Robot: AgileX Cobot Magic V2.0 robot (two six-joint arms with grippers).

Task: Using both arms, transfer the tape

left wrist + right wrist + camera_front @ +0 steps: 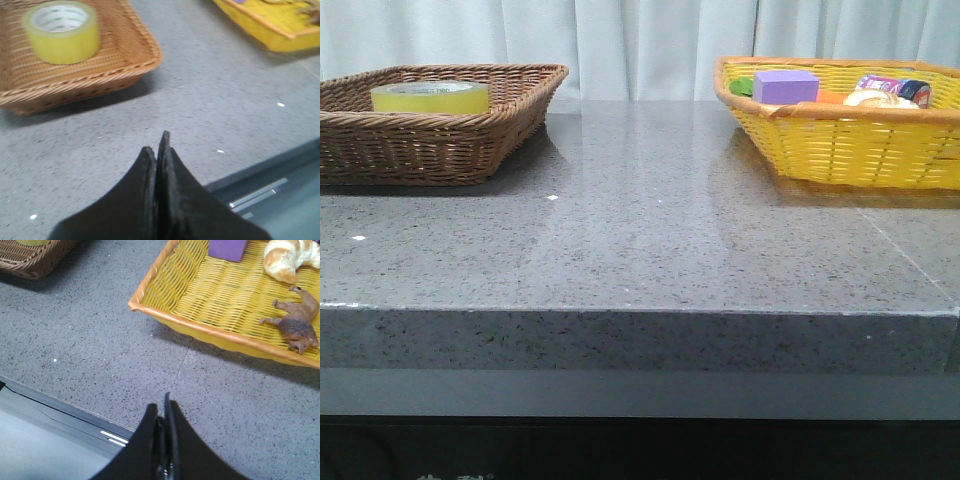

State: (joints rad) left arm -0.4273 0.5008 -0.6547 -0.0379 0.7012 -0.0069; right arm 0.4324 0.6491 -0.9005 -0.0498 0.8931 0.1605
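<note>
Grey speckled countertop, pale curtain behind. So the tape (61,31) sits flat, core up, in the brown wicker basket (131,59) on the robot's left, ahead of the left gripper (156,145) (fingers pressed together, holding nothing). Right gripper (161,407) is closed too, near the yellow basket (150,292), so left looks nearer.

Tape (430,97) lower half hidden by basket rim (420,120).
</note>
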